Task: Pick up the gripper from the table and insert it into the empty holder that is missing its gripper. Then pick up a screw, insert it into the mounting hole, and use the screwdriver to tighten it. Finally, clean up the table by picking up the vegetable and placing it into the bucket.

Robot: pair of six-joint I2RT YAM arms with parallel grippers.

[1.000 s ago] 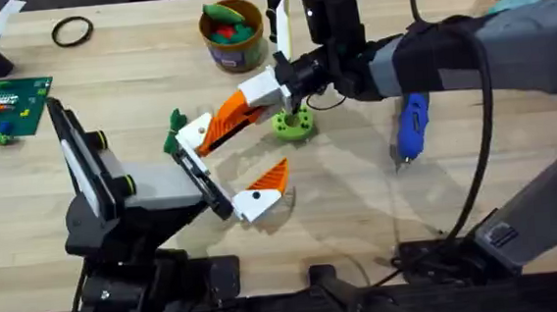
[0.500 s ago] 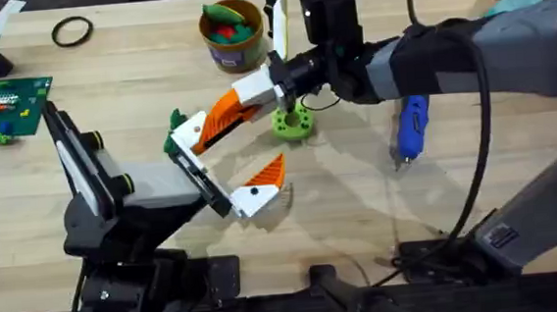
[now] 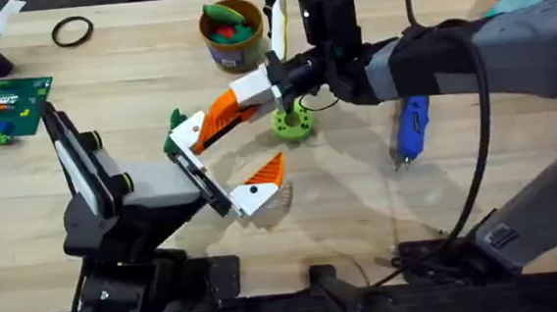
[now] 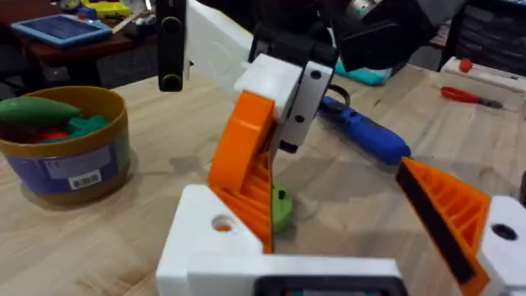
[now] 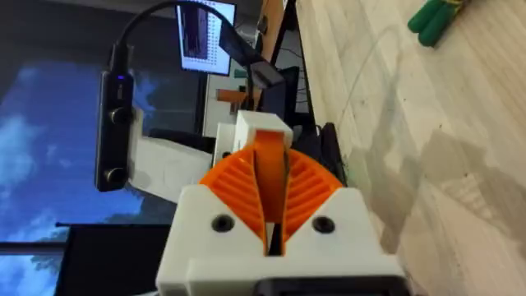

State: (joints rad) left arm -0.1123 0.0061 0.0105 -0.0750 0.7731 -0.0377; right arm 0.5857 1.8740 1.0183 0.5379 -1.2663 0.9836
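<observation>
One gripper (image 3: 224,113) clamped in right tool (image 3: 272,85), long axis slanting, orange tip toward holder (image 3: 192,152); left tool wide open.

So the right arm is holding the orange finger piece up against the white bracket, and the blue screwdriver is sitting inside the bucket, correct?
Not quite. In the overhead view the screwdriver lies on the table, well apart from the bucket. The rest holds: the right gripper holds the orange gripper against the holder.

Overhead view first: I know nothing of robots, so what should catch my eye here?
Mid-table, the right gripper holds the gripper, a bright orange wedge, its jaws shut on the orange part, against the holder on the left arm's tip. A blue screwdriver lies to the right, and a bucket of toy vegetables stands behind.
</observation>
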